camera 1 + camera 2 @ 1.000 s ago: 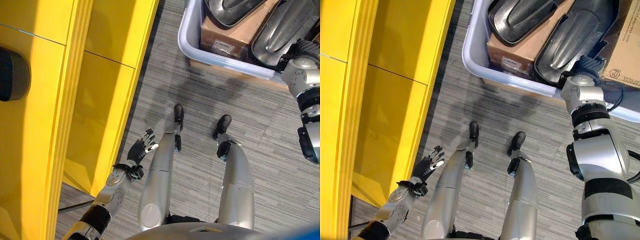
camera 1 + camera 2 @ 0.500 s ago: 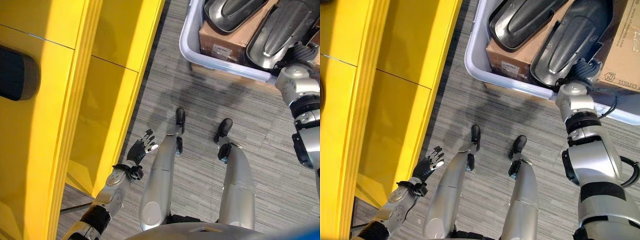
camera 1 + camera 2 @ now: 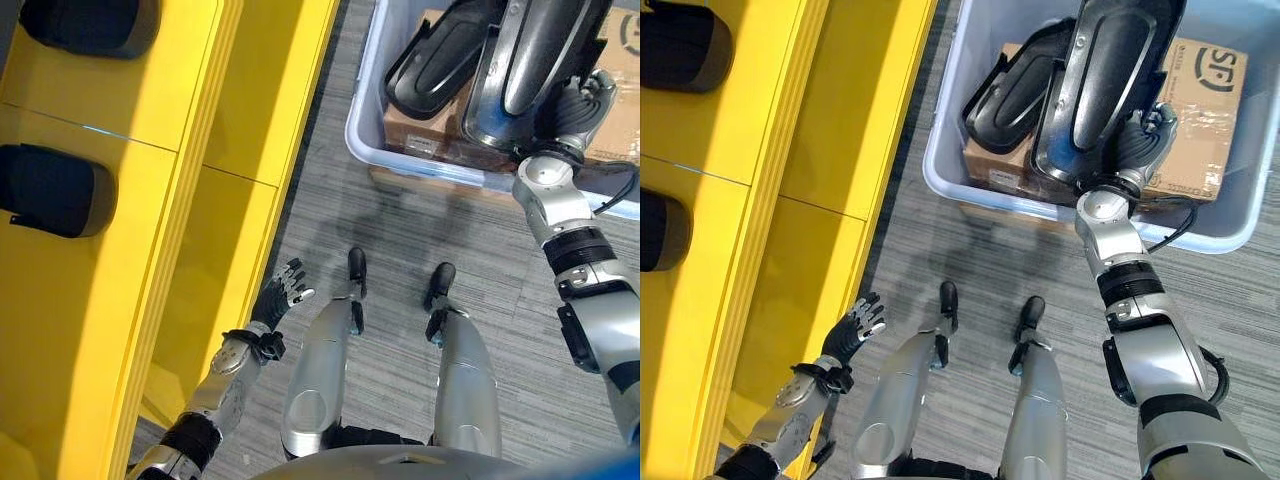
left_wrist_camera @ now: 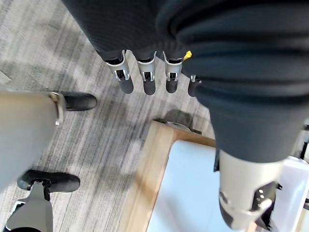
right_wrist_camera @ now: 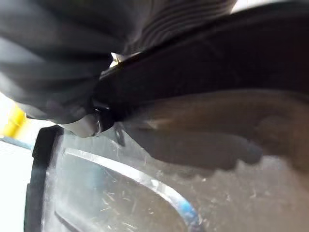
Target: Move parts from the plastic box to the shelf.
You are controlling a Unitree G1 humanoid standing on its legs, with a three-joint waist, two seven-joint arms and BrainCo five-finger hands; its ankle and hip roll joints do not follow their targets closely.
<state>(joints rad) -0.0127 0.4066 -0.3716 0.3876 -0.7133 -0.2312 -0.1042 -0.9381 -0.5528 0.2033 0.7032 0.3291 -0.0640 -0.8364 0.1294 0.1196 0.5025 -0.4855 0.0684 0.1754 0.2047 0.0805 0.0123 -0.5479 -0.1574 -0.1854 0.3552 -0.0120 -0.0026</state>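
Overhead: two dark parts (image 3: pixel 1110 80) in plastic box (image 3: pixel 940 150) — two on shelf (image 3: pixel 180 230).

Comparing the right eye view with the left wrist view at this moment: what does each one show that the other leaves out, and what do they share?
Right eye view's own: the yellow shelf with dark parts on it, the cardboard boxes in the plastic box, and the right hand gripping a large dark part tilted up above a second dark part.
Left wrist view's own: a closer look at the plastic box's wooden base and pale side.
Shared: the open, empty left hand and the grey carpet.
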